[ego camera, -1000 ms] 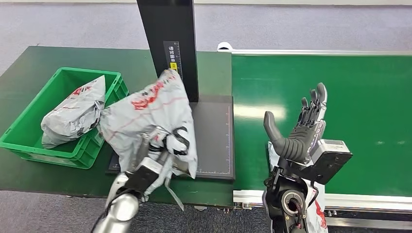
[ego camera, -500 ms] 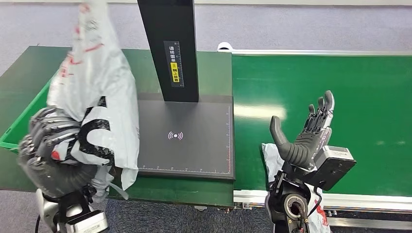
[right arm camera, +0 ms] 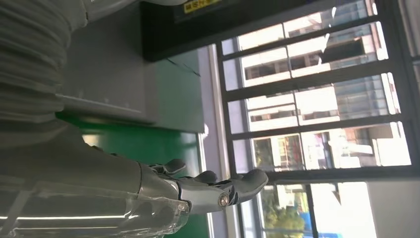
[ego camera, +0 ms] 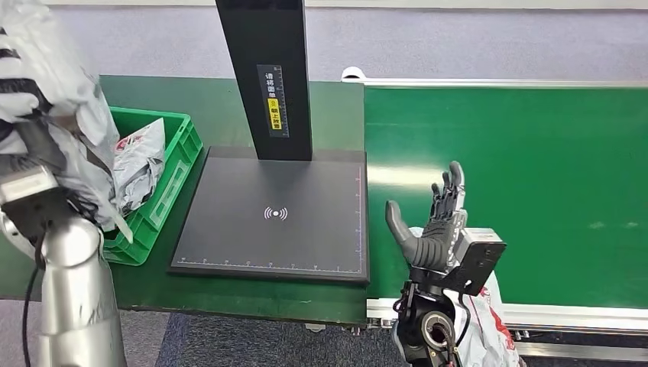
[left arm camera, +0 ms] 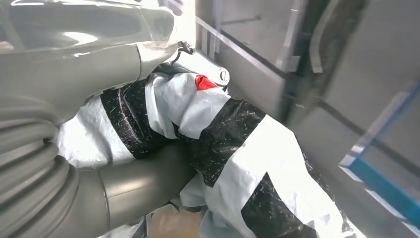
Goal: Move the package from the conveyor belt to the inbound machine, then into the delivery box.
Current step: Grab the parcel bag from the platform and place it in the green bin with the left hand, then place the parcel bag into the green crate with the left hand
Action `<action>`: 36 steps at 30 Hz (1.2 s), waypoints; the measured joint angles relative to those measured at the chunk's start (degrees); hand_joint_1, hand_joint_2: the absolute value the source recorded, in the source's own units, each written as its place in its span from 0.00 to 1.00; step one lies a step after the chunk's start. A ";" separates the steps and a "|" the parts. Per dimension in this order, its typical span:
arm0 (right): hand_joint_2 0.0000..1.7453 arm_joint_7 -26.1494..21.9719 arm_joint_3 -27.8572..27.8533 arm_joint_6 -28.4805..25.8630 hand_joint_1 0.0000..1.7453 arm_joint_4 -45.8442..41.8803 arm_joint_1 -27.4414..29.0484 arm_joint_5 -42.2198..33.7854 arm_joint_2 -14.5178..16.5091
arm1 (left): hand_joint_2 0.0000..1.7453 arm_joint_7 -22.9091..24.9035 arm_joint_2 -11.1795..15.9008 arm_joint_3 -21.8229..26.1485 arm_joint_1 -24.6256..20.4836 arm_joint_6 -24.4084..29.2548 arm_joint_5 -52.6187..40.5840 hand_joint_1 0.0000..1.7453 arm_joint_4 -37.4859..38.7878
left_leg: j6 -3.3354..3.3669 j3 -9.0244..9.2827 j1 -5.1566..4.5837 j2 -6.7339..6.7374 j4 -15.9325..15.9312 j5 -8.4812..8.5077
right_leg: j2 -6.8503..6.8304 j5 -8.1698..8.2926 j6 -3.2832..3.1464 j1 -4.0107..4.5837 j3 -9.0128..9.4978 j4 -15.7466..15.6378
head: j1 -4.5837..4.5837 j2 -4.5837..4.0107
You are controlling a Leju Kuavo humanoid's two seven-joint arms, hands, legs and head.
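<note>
At the far left of the head view, the left robot hand (ego camera: 27, 164) holds the package (ego camera: 53, 107), a crumpled grey plastic mailer with black bands, raised high so that it reaches the upper left corner of the frame. The bag hangs in front of the near left part of the green delivery box (ego camera: 164, 180), and its lower tip dangles over the box's near rim. In the left wrist view the thick grey thumb and fingers (left arm camera: 143, 173) wrap around the same bag (left arm camera: 237, 148), pressing its folds together.

Inside the box, a second grey parcel (ego camera: 141, 157) with red print leans against the right wall.

The inbound machine (ego camera: 275, 214), a flat black plate with a white wireless mark and a tall black post at its back, sits at the right end of the dark green tabletop (ego camera: 221, 99), just right of the box.

The right robot hand (ego camera: 432, 225) stands upright at lower centre-right, fingers spread and holding nothing, over the near edge of the green conveyor belt (ego camera: 535, 168). Below it, at the bottom edge, part of another white bag with red print (ego camera: 489, 329) shows beside the arm.
</note>
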 joint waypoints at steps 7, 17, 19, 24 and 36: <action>1.00 0.07 2.11 0.38 0.00 3.79 -1.67 -0.66 -0.03 | 1.00 3.96 3.82 4.97 -10.37 -1.84 -2.24 1.00 18.79 | -0.01 -0.04 0.00 0.01 0.00 0.02 | 0.02 0.00 0.00 0.00 -0.03 0.03 | 0.02 0.01; 1.00 0.24 3.51 0.42 0.00 5.77 -2.75 -0.29 -0.10 | 1.00 15.74 7.55 5.08 -18.25 -5.20 -16.64 1.00 42.97 | -0.03 -0.05 -0.01 0.13 0.01 0.01 | 0.07 0.02 -0.04 0.00 -0.08 0.02 | 0.02 -0.01; 1.00 0.49 3.89 0.42 0.00 6.23 -2.98 -0.34 -0.20 | 1.00 19.37 8.51 4.83 -20.23 -5.79 -19.20 0.99 48.96 | -0.03 -0.04 0.00 0.19 0.01 0.02 | 0.11 0.05 -0.06 0.01 -0.10 0.03 | 0.02 -0.01; 1.00 0.79 4.31 0.49 0.00 8.05 -3.75 -0.78 -0.61 | 1.00 28.93 10.55 4.07 -24.51 -13.95 -23.58 0.96 60.01 | -0.04 -0.05 0.01 0.20 0.00 0.01 | 0.12 0.04 -0.07 0.02 -0.12 0.05 | 0.02 -0.01; 1.00 0.33 4.24 1.13 0.00 11.71 -5.43 -1.33 -0.83 | 1.00 27.06 11.86 3.17 -27.92 -12.09 -23.40 0.00 67.24 | -0.04 -0.07 0.01 0.20 0.01 0.01 | 0.13 0.04 -0.07 0.02 -0.16 0.05 | 0.02 -0.01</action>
